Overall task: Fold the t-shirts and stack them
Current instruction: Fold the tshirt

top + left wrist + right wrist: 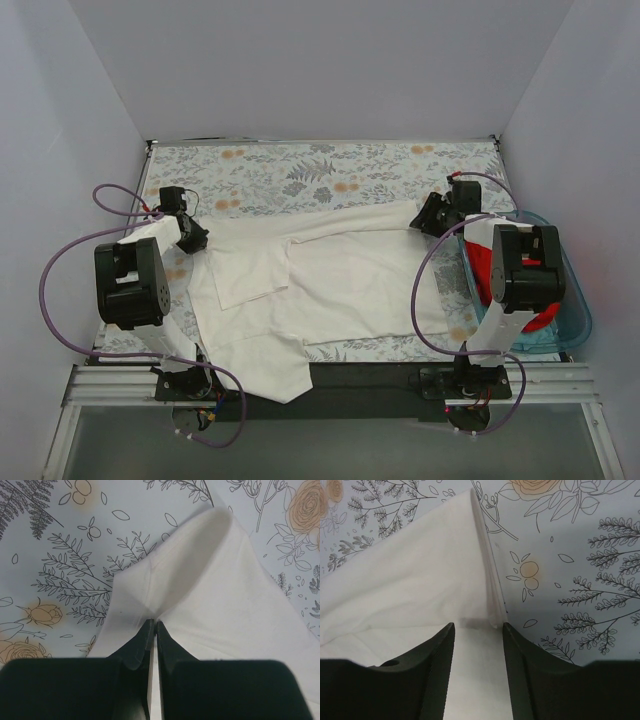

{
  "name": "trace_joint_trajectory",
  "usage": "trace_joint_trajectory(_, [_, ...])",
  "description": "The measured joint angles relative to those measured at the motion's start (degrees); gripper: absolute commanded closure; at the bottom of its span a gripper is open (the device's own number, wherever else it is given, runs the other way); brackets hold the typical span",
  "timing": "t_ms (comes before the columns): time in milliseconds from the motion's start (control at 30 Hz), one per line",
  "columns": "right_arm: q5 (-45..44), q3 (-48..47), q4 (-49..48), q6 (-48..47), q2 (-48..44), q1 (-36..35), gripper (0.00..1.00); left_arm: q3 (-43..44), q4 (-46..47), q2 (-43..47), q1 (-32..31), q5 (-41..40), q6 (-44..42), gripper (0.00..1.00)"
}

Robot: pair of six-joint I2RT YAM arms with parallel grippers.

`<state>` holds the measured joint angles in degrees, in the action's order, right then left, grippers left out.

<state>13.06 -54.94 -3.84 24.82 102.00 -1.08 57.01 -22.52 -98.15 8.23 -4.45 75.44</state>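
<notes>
The white t-shirt (330,280) lies spread across the floral table, its print hidden, one part hanging over the near edge. My left gripper (192,238) is shut on the shirt's left edge; in the left wrist view the jaws (154,624) pinch a raised fold of white cloth (215,590). My right gripper (428,216) is open at the shirt's far right corner; in the right wrist view the gripper (478,626) has its jaws apart over the cloth's hem (487,580). The red t-shirt (484,268) lies in the tub at right, mostly hidden by the right arm.
A translucent blue plastic tub (575,310) stands at the table's right edge beside the right arm. White walls close in the table on three sides. Purple cables loop off both arms. The black rail runs along the near edge (380,375).
</notes>
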Motion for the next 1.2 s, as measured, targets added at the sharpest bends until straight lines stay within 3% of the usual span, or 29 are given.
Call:
trace_joint_trajectory(133, [0.4,0.0,-0.9,1.1,0.9,0.2,0.59,0.0,0.2,0.0,0.0,0.2,0.0,1.00])
trace_joint_trajectory(367, [0.6,0.0,-1.2,2.0,1.6,0.3,0.84,0.0,0.3,0.0,0.0,0.2,-0.1,1.00])
trace_joint_trajectory(733, [1.7,0.5,0.0,-0.3,-0.6,2.8,0.91,0.7,-1.4,0.0,0.0,-0.1,-0.3,1.00])
trace_joint_trajectory(1200, [1.7,-2.3,8.3,-5.7,-1.3,2.9,0.89,2.2,-3.2,-1.7,-0.1,-0.4,-1.1,1.00])
